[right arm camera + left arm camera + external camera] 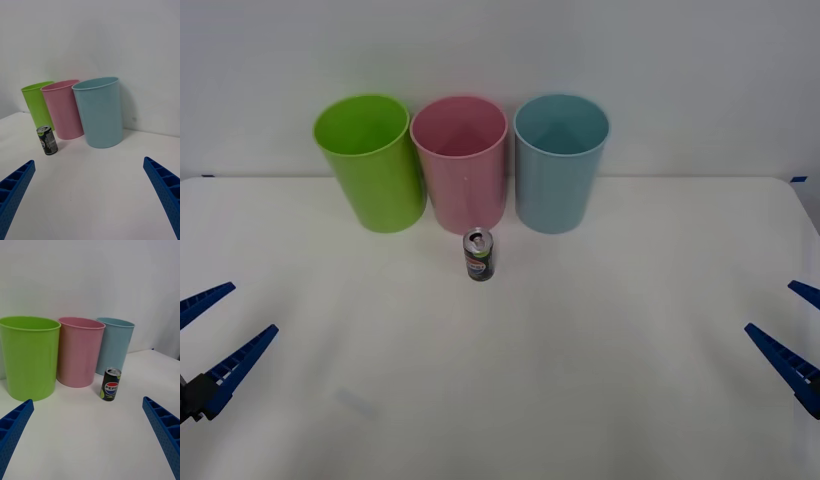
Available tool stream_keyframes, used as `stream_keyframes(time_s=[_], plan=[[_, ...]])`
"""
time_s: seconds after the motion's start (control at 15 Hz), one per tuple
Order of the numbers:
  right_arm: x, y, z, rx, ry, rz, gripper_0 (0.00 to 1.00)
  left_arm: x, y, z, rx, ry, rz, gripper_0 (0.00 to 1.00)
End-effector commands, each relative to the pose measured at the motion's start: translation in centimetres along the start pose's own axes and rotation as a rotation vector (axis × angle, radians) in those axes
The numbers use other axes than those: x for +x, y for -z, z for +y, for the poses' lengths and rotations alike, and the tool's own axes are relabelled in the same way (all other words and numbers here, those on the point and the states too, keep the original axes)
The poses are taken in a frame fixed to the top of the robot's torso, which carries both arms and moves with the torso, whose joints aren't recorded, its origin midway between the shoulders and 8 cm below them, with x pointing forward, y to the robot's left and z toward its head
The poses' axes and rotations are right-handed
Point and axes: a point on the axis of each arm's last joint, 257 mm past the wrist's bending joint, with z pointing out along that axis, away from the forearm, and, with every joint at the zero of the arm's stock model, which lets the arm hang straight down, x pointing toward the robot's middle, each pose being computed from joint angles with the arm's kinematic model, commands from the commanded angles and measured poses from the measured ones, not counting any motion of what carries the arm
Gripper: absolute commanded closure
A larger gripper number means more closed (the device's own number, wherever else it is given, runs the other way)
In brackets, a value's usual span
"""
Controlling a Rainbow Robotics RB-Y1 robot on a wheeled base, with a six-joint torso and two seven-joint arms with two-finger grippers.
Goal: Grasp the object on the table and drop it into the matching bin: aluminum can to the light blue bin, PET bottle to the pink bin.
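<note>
Aluminum can is what we start from, yet we work outward from each pincer. Our left pincer hangs low at the left edge of the front view, its blue ribbed fingers spread wide and holding nothing. Our right pincer sits at the opposite edge, likewise released, with its fingers parted and nothing between them. Both are well apart from the can, with bare white desk between them and it.

From the left wrist view we see the left pincer with a finger at each lower corner, and beyond it the can standing upright on the desk; it is dark, with a silver top and a Pepsi label. From the right wrist view the right pincer frames the same can, off toward one side.

Behind the can we find three tall cup-shaped bins in a row against the pale wall. A lime green bin stands on our left, the pink bin in the middle, and the light blue bin on our right. All three stand upright with open mouths. The can stands just in front of the pink bin, toward its right side, near it but not touching.
</note>
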Motion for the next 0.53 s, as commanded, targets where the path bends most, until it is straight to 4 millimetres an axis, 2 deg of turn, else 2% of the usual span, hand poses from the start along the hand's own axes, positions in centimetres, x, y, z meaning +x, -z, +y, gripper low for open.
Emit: stream_keyframes(time_s=[0.07,0.27,0.53], plan=[[0.0,0.0,0.0,0.0,0.0,0.0,0.0,0.0,0.0,0.0,0.0,0.0,0.0,0.0],[-0.1,-0.8,1.0,-0.015,-0.008,-0.012,0.0,0.0,0.0,0.0,0.0,0.0,0.0,0.0],[0.1,-1.4,1.2,-0.018,-0.006,-0.012,0.0,0.0,0.0,0.0,0.0,0.0,0.0,0.0]])
